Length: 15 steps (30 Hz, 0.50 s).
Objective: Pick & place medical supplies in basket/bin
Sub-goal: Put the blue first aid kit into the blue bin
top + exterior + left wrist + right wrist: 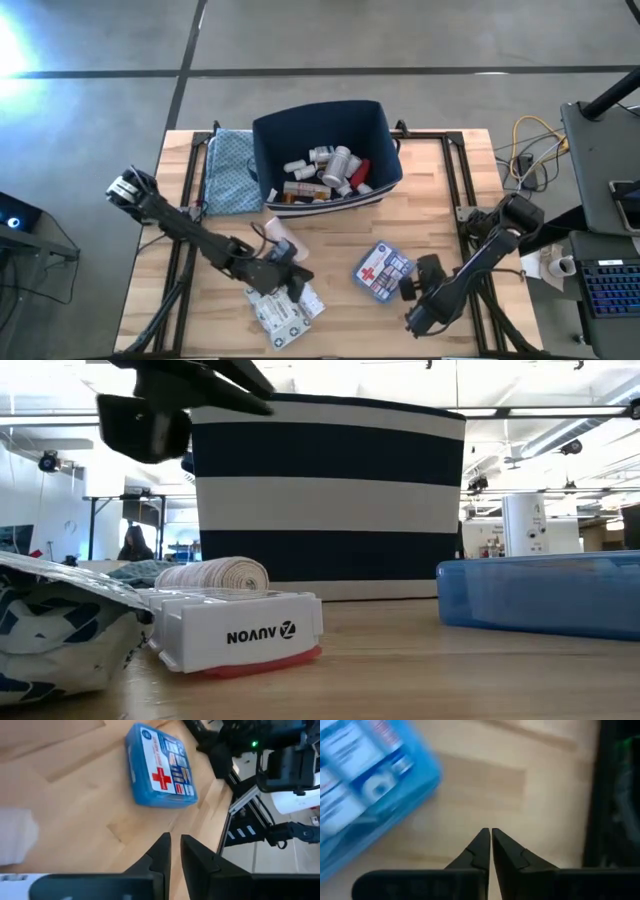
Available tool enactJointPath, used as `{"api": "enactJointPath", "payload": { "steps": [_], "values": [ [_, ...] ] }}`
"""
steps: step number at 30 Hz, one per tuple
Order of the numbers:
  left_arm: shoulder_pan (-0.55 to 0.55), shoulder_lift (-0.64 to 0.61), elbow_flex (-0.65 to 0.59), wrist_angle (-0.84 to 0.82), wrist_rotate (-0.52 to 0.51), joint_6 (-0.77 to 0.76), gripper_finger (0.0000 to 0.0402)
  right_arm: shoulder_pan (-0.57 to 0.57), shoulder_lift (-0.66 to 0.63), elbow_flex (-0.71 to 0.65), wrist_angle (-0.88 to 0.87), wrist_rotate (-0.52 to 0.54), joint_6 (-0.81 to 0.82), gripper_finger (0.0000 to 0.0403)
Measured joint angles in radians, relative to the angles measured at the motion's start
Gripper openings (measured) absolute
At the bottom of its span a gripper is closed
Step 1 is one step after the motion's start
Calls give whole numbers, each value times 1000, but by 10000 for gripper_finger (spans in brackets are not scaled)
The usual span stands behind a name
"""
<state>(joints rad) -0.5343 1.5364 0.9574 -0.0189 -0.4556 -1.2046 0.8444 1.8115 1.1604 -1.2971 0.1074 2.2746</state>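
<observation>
The navy bin (385,128) stands at the table's far middle, with white bottles, tubes and a red bottle (361,171) inside. The blue first-aid box (383,270) lies flat on the wood near the right. Grey-white printed packets (285,315) lie at the near edge. A white pill organiser (240,630) and a bandage roll (215,573) sit in front of the bin. My left gripper (297,281) hovers over the packets, shut and holding nothing, with the box (160,767) ahead of it. My right gripper (491,832) is shut and empty, just right of the box (365,780).
A blue patterned cloth (230,170) lies left of the bin. Black frame rails (462,190) run along the table's sides. Bare wood shows between the bin and the first-aid box. Cables and a laptop sit beyond the right edge.
</observation>
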Motion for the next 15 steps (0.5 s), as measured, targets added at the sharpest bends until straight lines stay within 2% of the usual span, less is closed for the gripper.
{"api": "enactJointPath", "payload": {
  "steps": [4,9,15],
  "values": [
    [21,84,59,23,37,-2,17,-2,-35,-54,5,26,19,9],
    [53,196,146,17,38,71,17,-8,-85,-144,111,38,3,9],
    [96,295,250,12,38,78,17,-24,-104,-188,168,128,-4,9]
  ]
}}
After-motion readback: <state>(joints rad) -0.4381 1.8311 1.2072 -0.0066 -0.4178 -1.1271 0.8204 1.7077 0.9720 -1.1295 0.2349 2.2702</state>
